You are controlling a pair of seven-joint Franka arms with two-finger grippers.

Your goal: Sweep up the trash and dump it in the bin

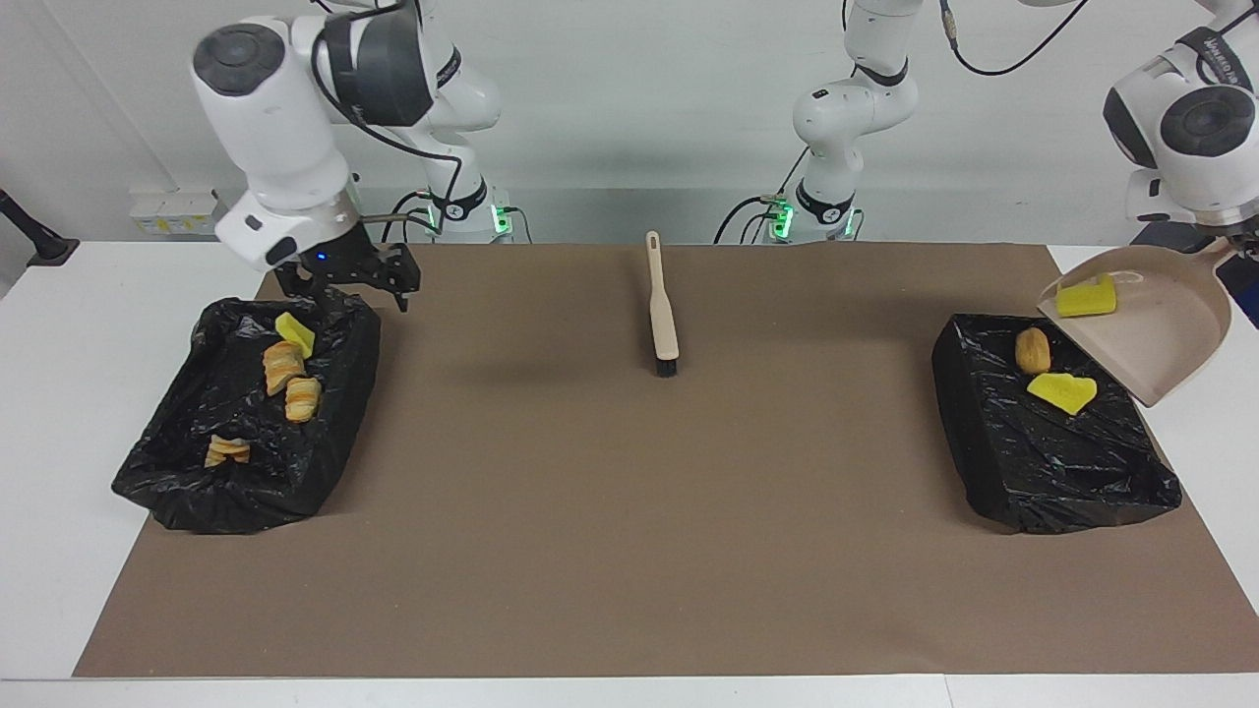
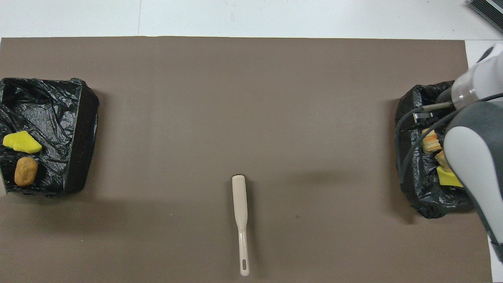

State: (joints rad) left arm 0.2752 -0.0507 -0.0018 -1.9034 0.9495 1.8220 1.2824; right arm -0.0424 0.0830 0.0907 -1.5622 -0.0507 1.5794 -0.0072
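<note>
With our left pincer (image 1: pixel 1241 239) pinching the handle of the tilted dustpan (image 1: pixel 1156 320), a golden lump (image 1: pixel 1032 350) and a yellow chunk (image 1: pixel 1062 392) lie in the bin (image 1: pixel 1057 442) under it, while one yellow chunk (image 1: pixel 1086 297) remains in the pan, so the dump is nearly finished. Our right pincer (image 1: pixel 344 280) hangs spread over the other bin (image 1: pixel 246 413), which holds trash; the brush (image 1: pixel 661 310) lies on the bench mat. Only the facing view shows us the dustpan and the left pincer.

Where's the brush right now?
The brush lies flat on the brown mat midway between the two black bins, near the robots' edge, bristles pointing away from them; no pincer touches it.
</note>
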